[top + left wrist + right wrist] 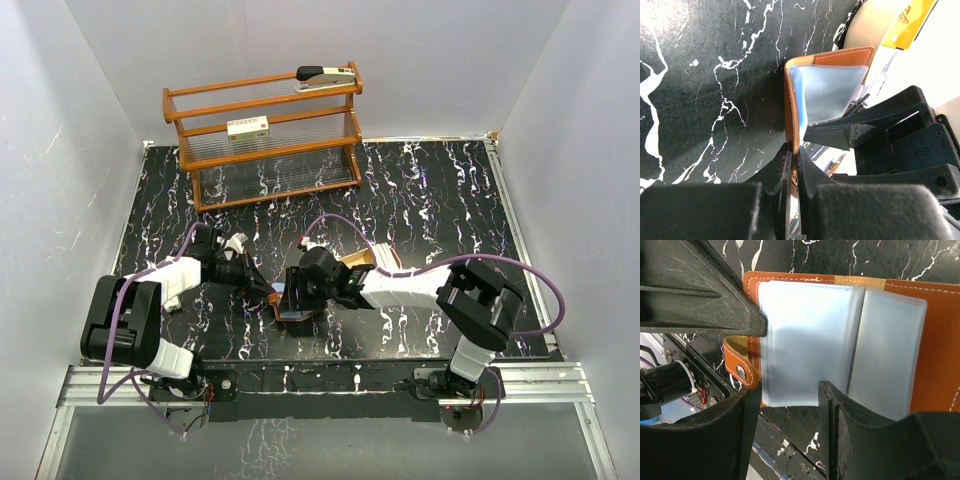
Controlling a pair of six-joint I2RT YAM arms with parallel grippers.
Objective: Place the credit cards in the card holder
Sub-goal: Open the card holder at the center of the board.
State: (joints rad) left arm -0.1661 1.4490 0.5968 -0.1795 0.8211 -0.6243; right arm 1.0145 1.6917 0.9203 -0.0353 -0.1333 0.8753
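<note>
left wrist view: your left gripper (794, 150) is clamped tight on the leather edge of the brown card holder (791, 110), low in the centre of the frame. in the right wrist view the holder lies spread open across the upper frame, pale blue plastic card sleeves (805, 335) on its lining. your right gripper (788, 392) straddles their lower edge, jaws apart; whether it pinches them is hard to tell.
</note>
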